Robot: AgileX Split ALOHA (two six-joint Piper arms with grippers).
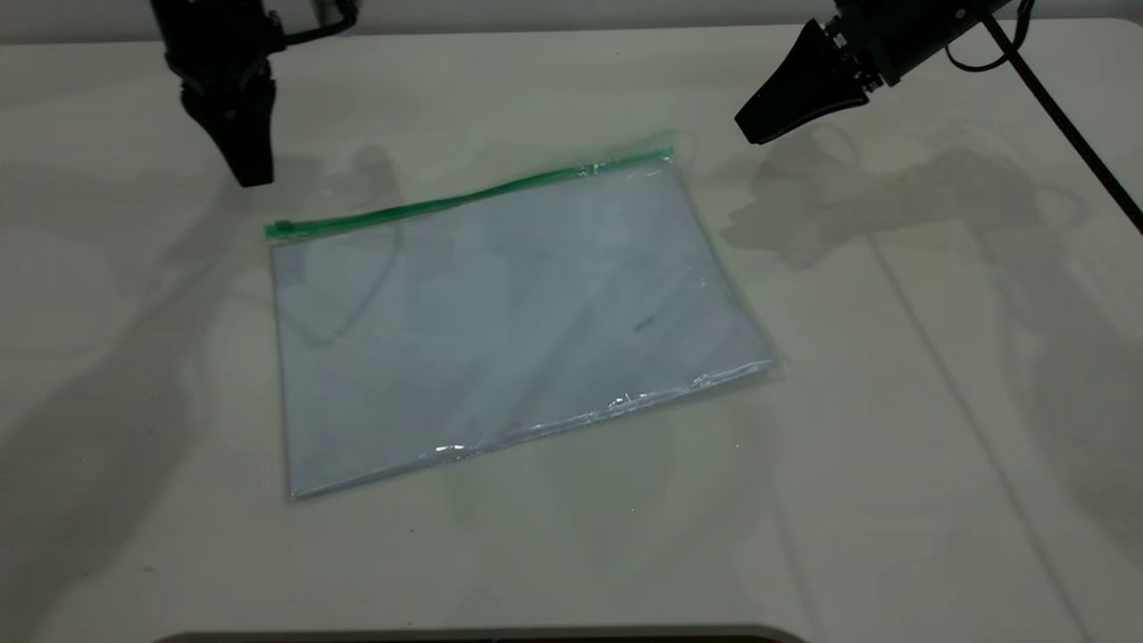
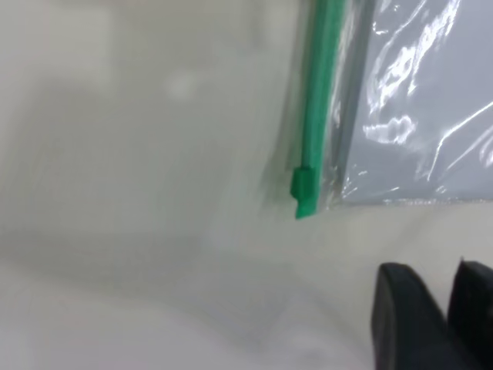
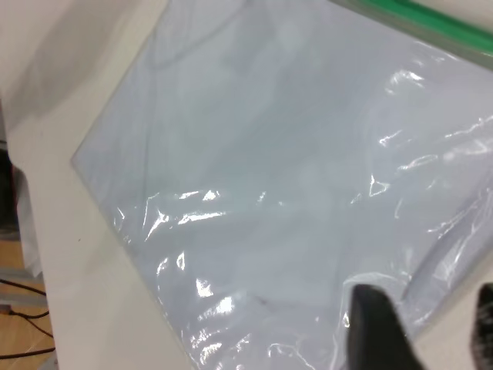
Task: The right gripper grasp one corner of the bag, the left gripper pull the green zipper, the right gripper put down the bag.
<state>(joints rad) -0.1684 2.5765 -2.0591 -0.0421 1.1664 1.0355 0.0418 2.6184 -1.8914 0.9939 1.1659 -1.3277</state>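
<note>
The bag (image 1: 509,313), a clear pouch with white paper inside, lies flat on the table. The green zipper (image 1: 473,195) runs along its far edge, with the slider (image 1: 280,229) at the left end; the slider also shows in the left wrist view (image 2: 303,191). The left gripper (image 1: 253,174) is slightly open and empty, above the table just behind the slider end, apart from it (image 2: 439,281). The right gripper (image 1: 755,132) is open and empty, raised to the right of the bag's green corner (image 1: 670,154). In the right wrist view (image 3: 431,308) its jaws straddle the bag's side edge (image 3: 254,193) without touching.
The pale table (image 1: 893,446) extends all round the bag. A thin black cable (image 1: 1072,134) hangs down from the right arm at the far right. A dark rim (image 1: 482,636) runs along the table's front edge.
</note>
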